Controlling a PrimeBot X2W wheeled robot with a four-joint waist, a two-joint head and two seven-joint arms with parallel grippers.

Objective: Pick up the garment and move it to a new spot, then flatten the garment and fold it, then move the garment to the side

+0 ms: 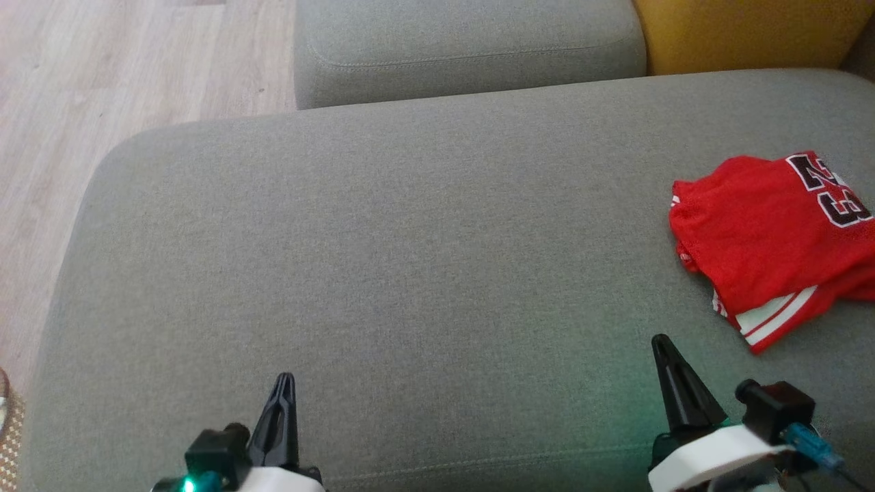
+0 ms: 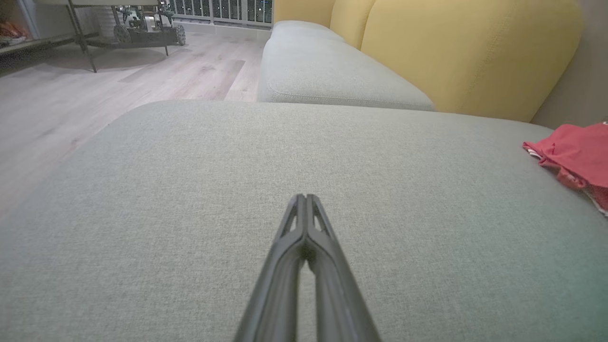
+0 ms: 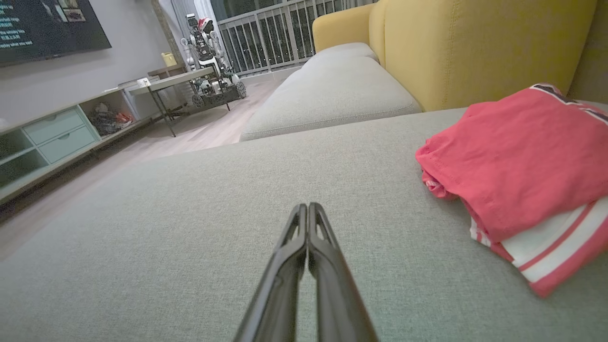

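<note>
On the grey sofa cushion (image 1: 410,273), the folded red jersey (image 1: 772,239) lies far right, seemingly set aside. The left gripper (image 1: 285,389) and right gripper (image 1: 664,352) hover empty, pressed together.

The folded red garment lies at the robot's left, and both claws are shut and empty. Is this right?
No: the head view shows the red garment at the robot's right. The left claw and right claw are indeed shut and empty.
</note>
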